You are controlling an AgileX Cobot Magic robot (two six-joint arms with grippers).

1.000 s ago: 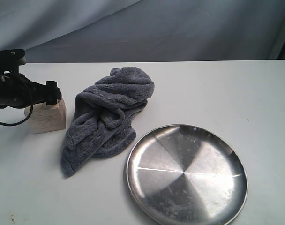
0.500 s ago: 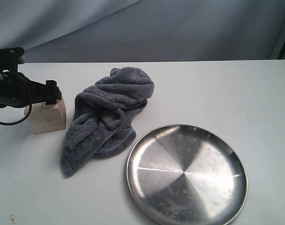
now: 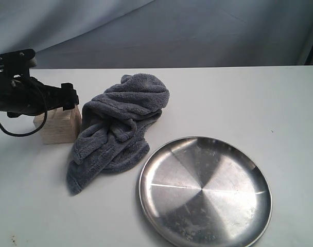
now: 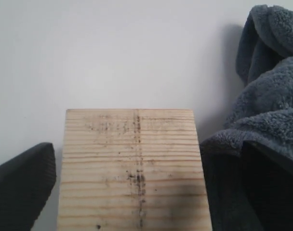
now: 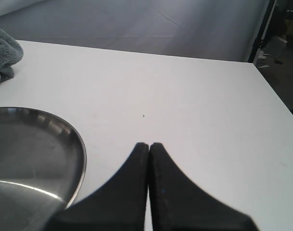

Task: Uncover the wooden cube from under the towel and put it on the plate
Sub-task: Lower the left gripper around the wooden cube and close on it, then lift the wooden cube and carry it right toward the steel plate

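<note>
Left wrist view: the left gripper (image 3: 68,99) straddles the wooden cube (image 4: 132,168). One matte black finger (image 4: 22,188) is just clear of the block's side. The opposite finger is lost against dark folds. Judged still open around the cube, ready to clamp across two flat faces, the sensible hold for a hard, square-edged block. The block rests on the table (image 3: 280,103).

- Cube: pale tan wood with fine straight grain. A dark speckled line runs down the middle of the top face. Corners are crisp. It is fully uncovered, out at the left of the exterior view.
- Towel (image 3: 120,123): dark grey plush terry, heaped in thick soft folds. It is pushed up against the cube's side and covers none of it. It lies between cube and plate, so the carry probably wants a lift over or around the heap. A loose fold could snag a finger.
- Plate (image 3: 146,200): round bright metal, scratched and mirror-like, with a shallow raised rim. It is empty, just beside the towel's near edge and well apart from the cube.
- Right gripper (image 5: 149,154): fingers pressed together, holding nothing, above bare white table near the plate's rim. It looks parked out of the way.
- Table: smooth, matte white.
</note>
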